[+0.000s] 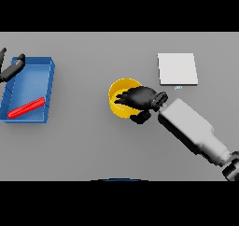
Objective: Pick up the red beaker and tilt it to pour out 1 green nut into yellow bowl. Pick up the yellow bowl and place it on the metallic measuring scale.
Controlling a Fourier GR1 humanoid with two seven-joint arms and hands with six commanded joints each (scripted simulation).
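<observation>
The yellow bowl [119,95] stands on the grey table at the middle. My right hand [141,99] lies over its right side, fingers reaching inside over the rim and thumb [140,117] outside the wall, still open and not yet pinching the rim. The hand hides the right part of the bowl, and no green nut shows inside. The red beaker [26,107] lies on its side in the blue tray [48,82] at the left. My left hand [12,67] hovers at the tray's far left corner with straight fingers, holding nothing. The metallic scale [177,68] sits flat at the back right, apart from the bowl.
The blue tray's walls rise around the beaker at the left edge of the table. My right forearm [193,129] stretches from the lower right toward the bowl. Bare grey table lies between the tray and the bowl.
</observation>
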